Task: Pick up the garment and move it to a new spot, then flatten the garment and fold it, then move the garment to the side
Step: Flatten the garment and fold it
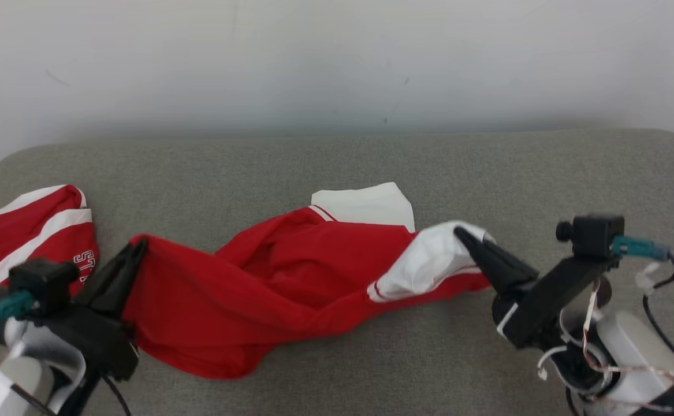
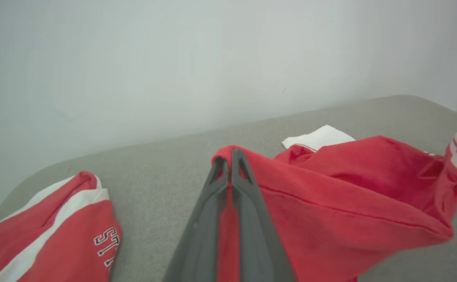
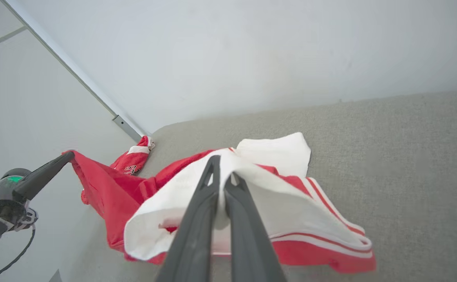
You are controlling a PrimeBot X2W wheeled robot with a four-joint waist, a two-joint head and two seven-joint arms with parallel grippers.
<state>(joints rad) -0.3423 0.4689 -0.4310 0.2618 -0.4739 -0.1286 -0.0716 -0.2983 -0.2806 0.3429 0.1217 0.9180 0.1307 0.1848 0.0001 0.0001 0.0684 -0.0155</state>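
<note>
grey cushion (image 1: 337, 162) under the garment (image 1: 267, 277), perhaps lifted, left gripper (image 1: 139, 244) and right gripper (image 1: 459, 232) pinching its ends.

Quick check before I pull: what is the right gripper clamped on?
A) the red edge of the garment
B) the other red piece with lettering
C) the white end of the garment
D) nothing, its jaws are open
C: the right gripper has its jaws shut on the white end of the garment, white cloth bunched around them.

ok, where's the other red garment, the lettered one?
The lettered garment lies at the head view's far left on the grey cushion, beside the left claw, apart from the held garment.
</note>
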